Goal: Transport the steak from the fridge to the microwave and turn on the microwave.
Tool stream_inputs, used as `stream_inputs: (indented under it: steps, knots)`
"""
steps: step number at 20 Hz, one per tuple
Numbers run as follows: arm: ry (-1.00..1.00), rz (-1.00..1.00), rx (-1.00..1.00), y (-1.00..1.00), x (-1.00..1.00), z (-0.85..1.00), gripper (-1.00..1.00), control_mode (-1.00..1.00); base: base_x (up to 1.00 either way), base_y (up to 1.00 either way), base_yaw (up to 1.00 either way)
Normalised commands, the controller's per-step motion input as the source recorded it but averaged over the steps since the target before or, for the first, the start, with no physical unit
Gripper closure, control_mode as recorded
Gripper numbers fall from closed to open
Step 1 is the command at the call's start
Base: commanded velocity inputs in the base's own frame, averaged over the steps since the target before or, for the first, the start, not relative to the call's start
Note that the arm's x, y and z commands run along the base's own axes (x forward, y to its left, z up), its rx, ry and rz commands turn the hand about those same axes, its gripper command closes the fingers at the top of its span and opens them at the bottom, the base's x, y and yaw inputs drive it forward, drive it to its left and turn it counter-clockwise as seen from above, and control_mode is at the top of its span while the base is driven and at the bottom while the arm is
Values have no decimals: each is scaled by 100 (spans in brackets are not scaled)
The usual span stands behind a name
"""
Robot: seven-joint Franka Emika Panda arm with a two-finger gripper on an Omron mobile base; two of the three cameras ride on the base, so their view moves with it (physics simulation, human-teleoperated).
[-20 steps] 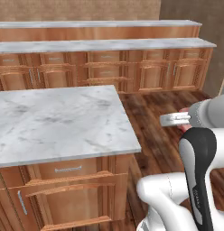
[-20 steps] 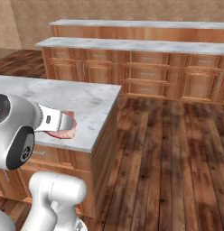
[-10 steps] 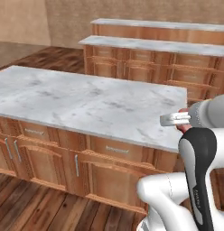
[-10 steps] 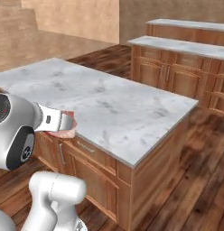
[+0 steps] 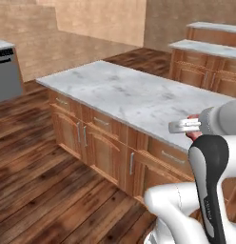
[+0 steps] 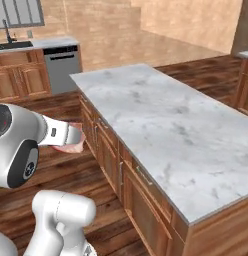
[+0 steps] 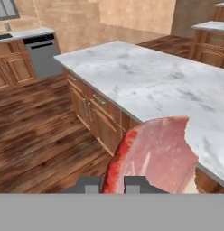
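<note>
Steak clamped in the tool, slab sticking out ahead of the fingertips, carried in air beside the island tabletop. Carry step: keep grip firm and level, clear the tabletop edge; microwave not in sight.

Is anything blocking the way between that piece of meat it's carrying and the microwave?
I cannot say: no microwave is in sight. The gripper holds the steak beside the marble island, with open wooden floor alongside.
</note>
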Motion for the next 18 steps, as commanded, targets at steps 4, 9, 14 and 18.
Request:
stream_inputs:
  steps: [4, 9, 14, 18]
  knots:
    - [0, 0, 0, 0, 0, 0, 100, 100, 31, 21, 60]
    - [0, 0, 0, 0, 0, 0, 100, 100, 40, 16, 56]
    - [0, 0, 0, 0, 0, 0, 100, 100, 56, 7, 49]
    - [0, 0, 0, 0, 0, 0, 100, 100, 70, 0, 43]
